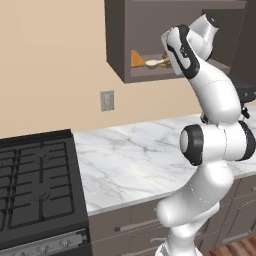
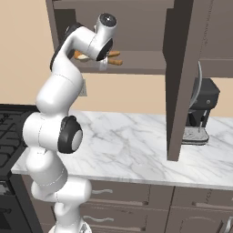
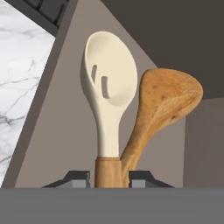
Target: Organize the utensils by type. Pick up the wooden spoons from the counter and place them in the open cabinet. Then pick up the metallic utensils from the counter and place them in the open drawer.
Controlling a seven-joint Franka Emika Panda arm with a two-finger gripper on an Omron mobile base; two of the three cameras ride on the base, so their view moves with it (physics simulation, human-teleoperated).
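While the end effector [image 3: 107, 178] gripped the pale spoon [image 3: 106, 94] beside the brown spoon [image 3: 164, 103], releasing could knock both off the cabinet [image 1: 150, 73] shelf.

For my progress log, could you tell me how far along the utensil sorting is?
One brown wooden spoon already lies in the open cabinet. The pale-bowled spoon sits between the gripper fingers over the shelf, not yet let go. No metal utensils visible on the counter; drawer step can't be judged.

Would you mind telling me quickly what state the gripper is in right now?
Gripper: closed on the handle of the pale-bowled wooden spoon, inside the open cabinet, beside the brown wooden spoon.
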